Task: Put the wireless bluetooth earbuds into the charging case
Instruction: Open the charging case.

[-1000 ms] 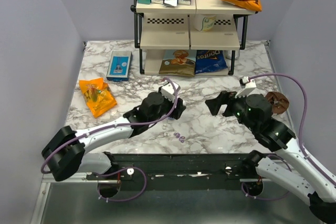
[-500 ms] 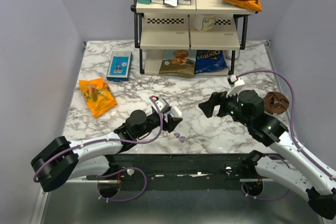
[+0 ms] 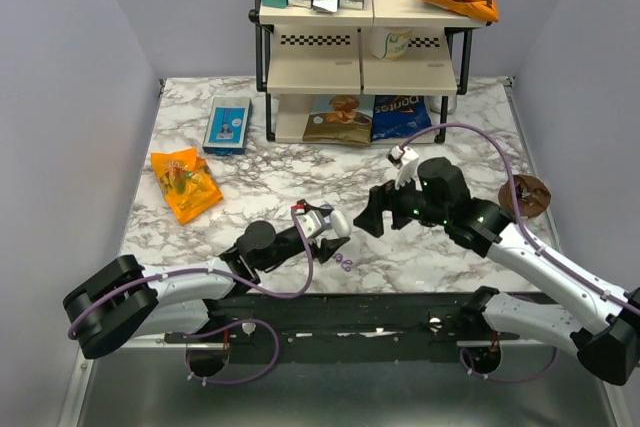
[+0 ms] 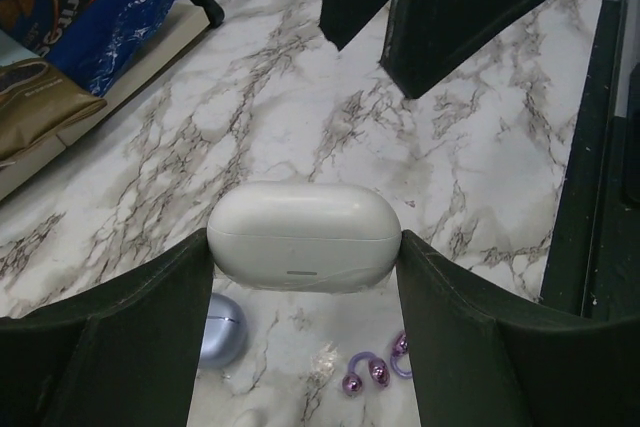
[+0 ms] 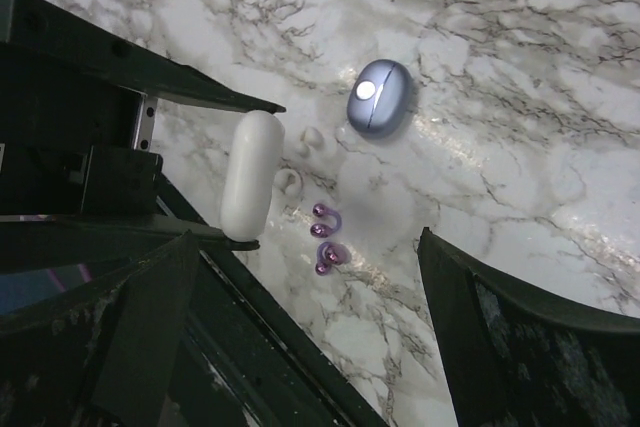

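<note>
The two lavender-purple earbuds [image 5: 326,235] lie loose on the marble near the front edge; they also show in the top view [image 3: 344,262] and the left wrist view [image 4: 375,367]. The round lavender-blue charging case [image 5: 379,97] lies closed on the table a little beyond them, also in the left wrist view [image 4: 222,330]. My left gripper [image 4: 303,247] is shut on a white oval case [image 4: 303,237], just left of the earbuds [image 3: 335,224]. My right gripper [image 5: 308,235] is open and empty, hovering above the earbuds [image 3: 375,215].
Two small pale buds [image 5: 298,160] lie beside the white case. A black rail [image 3: 330,307] runs along the near edge. A shelf rack [image 3: 360,57] with snack bags stands at the back, an orange packet [image 3: 185,184] and blue box [image 3: 228,124] lie left, and a brown item [image 3: 528,194] lies right.
My left gripper has drawn back toward the near edge. My right gripper has moved left toward the middle, over the earbuds.
</note>
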{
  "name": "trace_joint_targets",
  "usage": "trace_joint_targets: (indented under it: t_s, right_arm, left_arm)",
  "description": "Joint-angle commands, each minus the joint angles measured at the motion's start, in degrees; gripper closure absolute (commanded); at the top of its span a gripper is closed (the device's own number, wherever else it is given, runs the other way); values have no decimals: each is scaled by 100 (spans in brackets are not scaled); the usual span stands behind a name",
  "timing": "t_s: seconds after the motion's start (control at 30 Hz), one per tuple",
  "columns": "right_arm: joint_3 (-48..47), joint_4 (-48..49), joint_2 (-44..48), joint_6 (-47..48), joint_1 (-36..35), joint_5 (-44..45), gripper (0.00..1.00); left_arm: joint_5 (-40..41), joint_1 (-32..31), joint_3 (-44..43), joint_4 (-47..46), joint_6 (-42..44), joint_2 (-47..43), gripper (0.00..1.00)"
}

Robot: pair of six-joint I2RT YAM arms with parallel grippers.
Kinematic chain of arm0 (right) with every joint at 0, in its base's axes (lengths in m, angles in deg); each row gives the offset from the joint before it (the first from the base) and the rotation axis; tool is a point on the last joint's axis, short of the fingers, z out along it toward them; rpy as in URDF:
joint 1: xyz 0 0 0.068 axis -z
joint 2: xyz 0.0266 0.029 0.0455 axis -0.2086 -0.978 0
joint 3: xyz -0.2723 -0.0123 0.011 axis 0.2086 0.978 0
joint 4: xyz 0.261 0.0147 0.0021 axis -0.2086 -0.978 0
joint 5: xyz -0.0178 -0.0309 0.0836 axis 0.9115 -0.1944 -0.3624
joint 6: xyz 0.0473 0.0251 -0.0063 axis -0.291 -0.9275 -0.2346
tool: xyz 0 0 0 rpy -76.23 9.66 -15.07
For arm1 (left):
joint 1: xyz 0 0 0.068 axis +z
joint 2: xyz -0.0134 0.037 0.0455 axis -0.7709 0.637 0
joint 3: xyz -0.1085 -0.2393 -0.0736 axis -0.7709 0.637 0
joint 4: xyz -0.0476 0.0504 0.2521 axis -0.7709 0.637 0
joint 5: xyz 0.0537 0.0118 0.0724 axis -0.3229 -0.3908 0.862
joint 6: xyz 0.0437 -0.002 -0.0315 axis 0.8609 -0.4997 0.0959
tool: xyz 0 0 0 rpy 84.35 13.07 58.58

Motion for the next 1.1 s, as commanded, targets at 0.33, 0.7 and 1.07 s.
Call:
trace_joint_targets:
  t_s: [0.33, 0.7, 1.07]
  right_arm:
    - [-369, 18, -606, 22, -465, -229, 0]
    - [-264, 18, -800, -22, -474, -335, 0]
    - [-176, -79, -721, -162, -474, 77, 0]
  left_arm:
    - [196, -557, -81, -206, 405, -215, 100]
    - [363, -706, -116, -101, 511, -347, 100]
    - [548, -803, -2, -57, 546, -549, 100]
